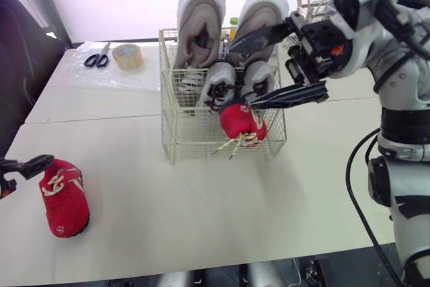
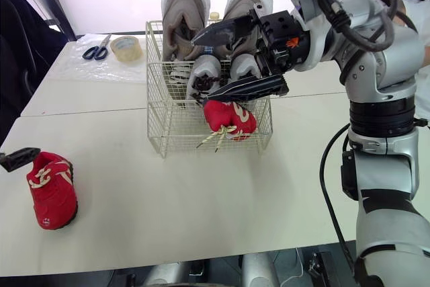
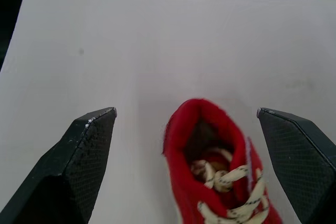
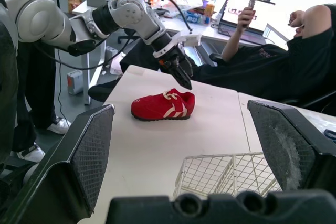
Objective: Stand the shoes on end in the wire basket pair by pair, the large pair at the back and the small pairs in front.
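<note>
Left pincer (image 3: 186, 115): wide, above red lace-up shoe (image 1: 64, 196), well left of white wire basket (image 1: 222, 136).
Right pincer (image 1: 242, 76): wide, over basket.
Grip: I'd pinch heel collar squarely.

In the basket (image 1: 195, 140), large pair (image 1: 199, 21) stands behind small pair (image 1: 219, 83), another shoe (image 1: 242, 123) seemingly foremost.

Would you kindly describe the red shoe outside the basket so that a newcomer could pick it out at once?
Find the wire basket on the table, then look to the robot's left, near the front edge. A small red shoe with cream laces lies there by the left gripper. Its twin is in the basket; this one lies alone outside it.
</note>
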